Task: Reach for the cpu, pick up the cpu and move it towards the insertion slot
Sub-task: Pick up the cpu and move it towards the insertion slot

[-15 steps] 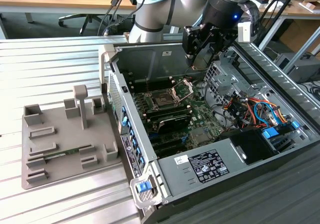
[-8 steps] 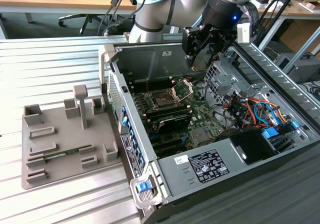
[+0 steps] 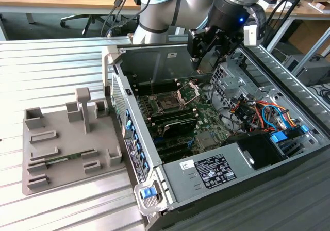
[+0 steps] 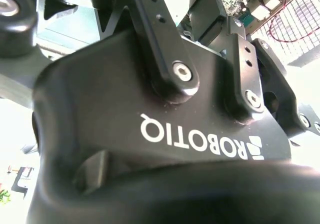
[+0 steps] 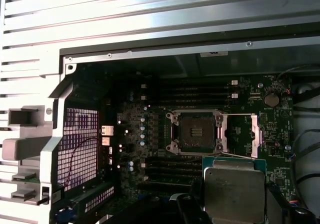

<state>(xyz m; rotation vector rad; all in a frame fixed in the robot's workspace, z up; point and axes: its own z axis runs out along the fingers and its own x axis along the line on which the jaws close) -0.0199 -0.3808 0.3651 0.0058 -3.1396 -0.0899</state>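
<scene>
Cpu (image 5: 234,193) dull brushed metal; insertion slot (image 5: 196,132) shiny metal frame; tool (image 4: 165,139) matt black.

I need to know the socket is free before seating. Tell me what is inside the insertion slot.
In the first wrist view the insertion slot lies open, showing only its dark contact bed; the cpu sits apart from it, near the gripper. The finest contacts cannot be made out.

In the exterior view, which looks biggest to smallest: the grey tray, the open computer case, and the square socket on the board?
1. computer case
2. grey tray
3. insertion slot, by far the smallest.
</scene>
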